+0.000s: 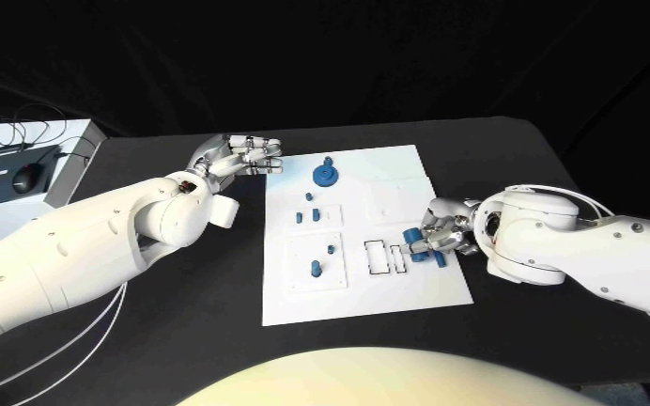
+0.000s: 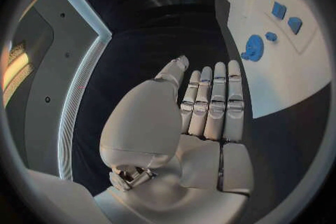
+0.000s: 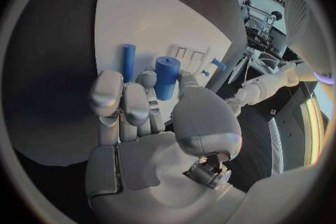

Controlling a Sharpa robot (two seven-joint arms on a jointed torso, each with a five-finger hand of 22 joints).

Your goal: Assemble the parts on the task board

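The blue cylinder [image 3: 166, 77] sits pinched in the right hand [image 1: 436, 237], over the task board's [image 1: 407, 166] right side beside 2 outlined slots. If it tilts in that grip, I'd expect it to jam or slip. It looks smooth, hard plastic; the board flat and matte. The left hand [image 2: 210, 106], fingers straight and pressed together, holds nothing at the board's far left corner.
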